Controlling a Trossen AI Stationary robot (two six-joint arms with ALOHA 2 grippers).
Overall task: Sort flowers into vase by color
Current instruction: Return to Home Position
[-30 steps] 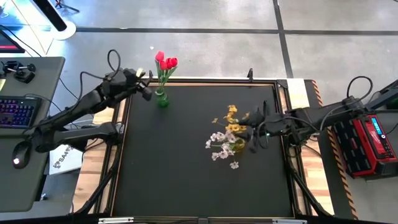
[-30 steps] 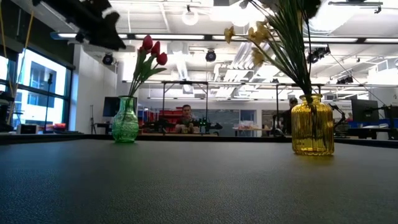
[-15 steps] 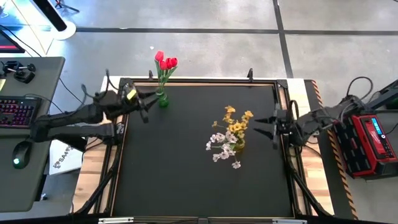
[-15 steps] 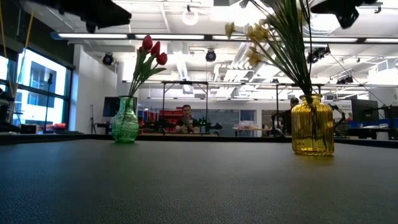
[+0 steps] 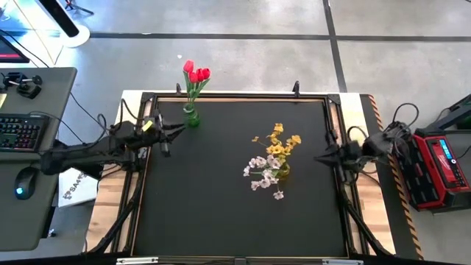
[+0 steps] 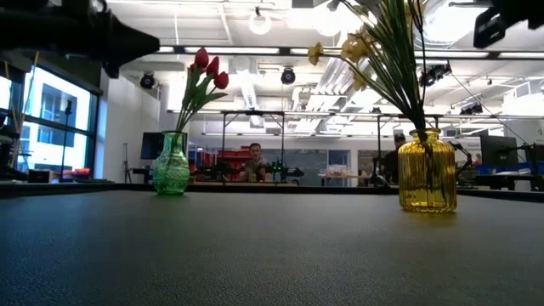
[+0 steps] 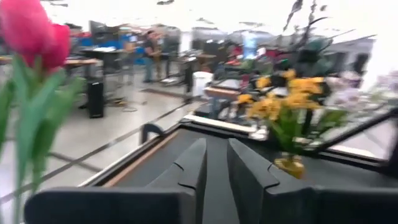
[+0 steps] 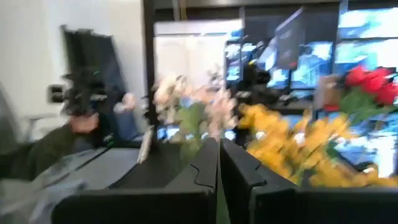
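A green vase stands at the mat's far left with red flowers upright in it; the low view shows them too. Near the mat's middle right stands a yellow vase. It holds a yellow spray and a white-pink spray. My left gripper hovers at the mat's left edge, nearer than the green vase, its fingers a narrow gap apart around nothing. My right gripper is shut and empty at the mat's right edge, pointing at the yellow vase.
A raised frame runs around the black mat. Beside the table's left stands a desk with a keyboard and a mouse. A red box sits at the right. A person sits far behind the table.
My left gripper has drawn back from beside the green vase toward the table's left and near edges, its fingers narrowing. My right gripper has pulled away from the yellow vase toward the right edge and shut. The yellow spray has shifted slightly in its vase.
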